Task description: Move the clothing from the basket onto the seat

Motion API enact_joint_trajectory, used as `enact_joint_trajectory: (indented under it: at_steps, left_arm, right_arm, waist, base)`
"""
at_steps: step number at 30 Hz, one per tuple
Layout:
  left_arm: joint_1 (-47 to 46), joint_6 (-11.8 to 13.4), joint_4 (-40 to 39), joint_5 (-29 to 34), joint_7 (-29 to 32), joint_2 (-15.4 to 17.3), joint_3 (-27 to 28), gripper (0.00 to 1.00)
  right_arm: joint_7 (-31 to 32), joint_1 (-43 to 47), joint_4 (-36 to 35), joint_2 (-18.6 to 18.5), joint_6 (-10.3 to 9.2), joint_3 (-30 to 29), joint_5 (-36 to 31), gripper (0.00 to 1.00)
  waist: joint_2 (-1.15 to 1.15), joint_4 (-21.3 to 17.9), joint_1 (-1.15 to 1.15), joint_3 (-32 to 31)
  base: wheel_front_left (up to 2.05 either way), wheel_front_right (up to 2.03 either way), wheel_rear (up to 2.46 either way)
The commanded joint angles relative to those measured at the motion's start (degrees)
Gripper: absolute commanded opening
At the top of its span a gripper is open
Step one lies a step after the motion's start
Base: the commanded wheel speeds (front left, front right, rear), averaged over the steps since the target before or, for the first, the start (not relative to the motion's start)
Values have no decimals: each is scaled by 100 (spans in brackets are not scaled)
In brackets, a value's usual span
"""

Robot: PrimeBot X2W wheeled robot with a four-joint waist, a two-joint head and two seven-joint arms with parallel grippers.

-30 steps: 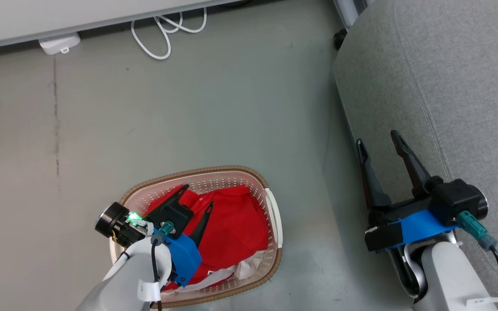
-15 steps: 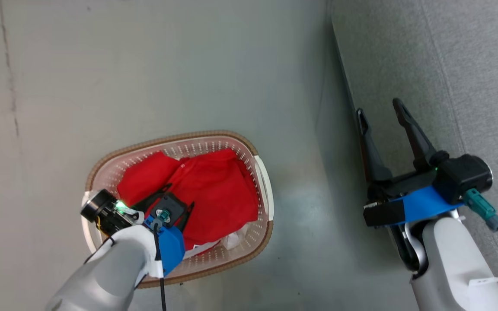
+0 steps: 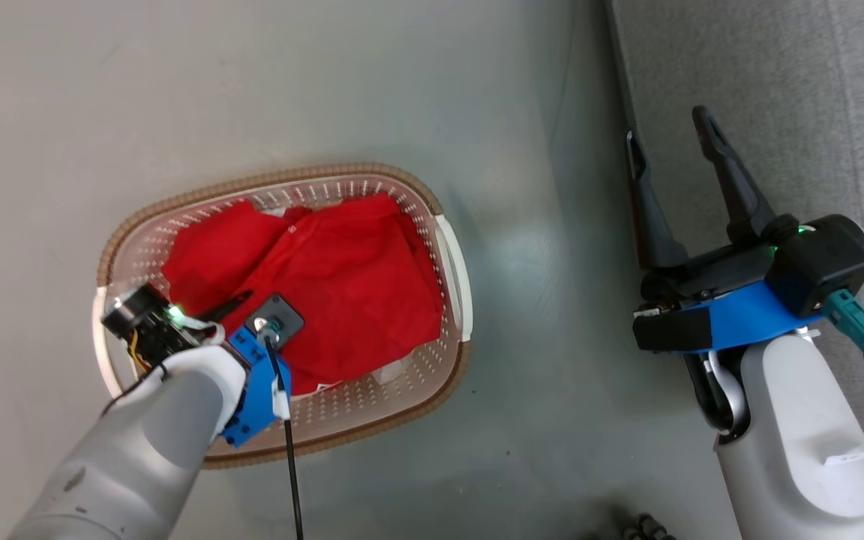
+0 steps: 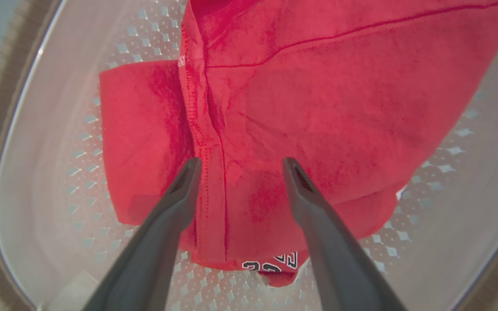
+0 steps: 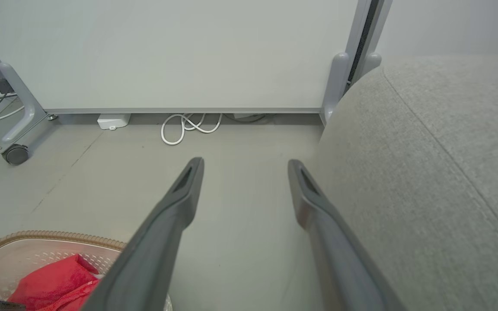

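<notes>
Now the left pincer (image 4: 241,162) hangs nose-down inside the basket (image 3: 304,187), at the 7 o'clock end in the head view. Its fingers are spread wide with nothing between them. Just past the tips lies the clothing (image 4: 318,86), a loose red heap over most of the basket's bottom. Whether the tips touch the cloth I cannot tell. In the left wrist view a stitched fold (image 4: 193,121) runs from 12 toward 6 o'clock and passes beside the finger on the 9 o'clock side. A black number print (image 4: 270,263) peeks out at the heap's 6 o'clock edge.

The step in hand looks like the first grab. To do it well, I would lower straight down with the fold between the fingers, since a doubled ridge gives more to bite than flat cloth. Stop short of the perforated bottom, then close fully. Lift high enough that trailing cloth clears the rim, or the light basket may tip or drag.

Farther off, at 3 o'clock from the basket across bare floor (image 3: 537,300), the right pincer (image 3: 666,126) waits, spread and empty, over the near edge of the seat (image 3: 777,67). The seat has no clothing on the part shown.
</notes>
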Motion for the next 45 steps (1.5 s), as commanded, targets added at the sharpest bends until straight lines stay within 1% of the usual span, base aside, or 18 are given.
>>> enact_joint_trajectory:
  at_steps: [1, 5, 13, 18, 25, 26, 27, 28, 29, 37, 45]
  left_arm:
    - [-184, -4, 30, -32, 87, 40, -47, 100]
    - [-481, 0, 129, 37, 342, 144, -171, 100]
    - [-883, 11, 200, -49, 689, 222, -193, 100]
    - [-978, 3, 216, -143, 816, 264, -198, 100]
    - [-1024, -4, 226, -250, 876, 284, -244, 100]
    - [-1024, -3, 227, -273, 925, 281, -259, 90]
    - [-1034, -3, 228, -292, 939, 279, -275, 49]
    - [-1040, -2, 228, -291, 960, 279, -305, 5]
    - [-1022, -3, 229, -310, 1003, 270, -338, 0]
    - [-1017, -4, 230, -459, 1031, 124, -491, 0]
    - [-918, -5, 164, -670, 830, -52, -617, 0]
  right_arm:
    - [-23, -126, -50, -27, 3, -23, -28, 100]
    - [-24, -243, -104, -40, 3, -35, -26, 100]
    - [-24, -438, -259, -35, 3, -27, -16, 100]
    - [-24, -475, -324, -27, 3, -53, 2, 100]
    - [-24, -470, -385, -14, 3, -89, -4, 100]
    - [-24, -470, -382, -13, 3, -93, -1, 100]
    - [-24, -475, -380, -12, 3, -94, -2, 100]
    - [-24, -480, -378, -11, 3, -93, -4, 100]
    - [-24, -487, -376, -10, 3, -93, -4, 100]
    - [-24, -499, -337, -5, 3, -121, -28, 100]
    - [-24, -430, -301, -3, 3, -158, -64, 100]
  waist:
    - [0, 1, -1, 223]
    - [0, 7, -1, 541]
    - [0, -66, -1, 1125]
    - [0, -147, -1, 1328]
    - [0, -207, -1, 1455]
    - [0, -212, -1, 1464]
    - [0, -215, -1, 1471]
    - [0, -221, -1, 1475]
    - [0, -226, -1, 1476]
    - [0, -181, -1, 1380]
    - [0, -78, -1, 1137]
  base:
    - [0, 0, 0]
    - [0, 0, 0]
    - [0, 0, 0]
    - [0, 0, 0]
    - [0, 0, 0]
    - [0, 0, 0]
    - [0, 0, 0]
    - [0, 0, 0]
    - [0, 0, 0]
    - [0, 0, 0]
    - [0, 0, 0]
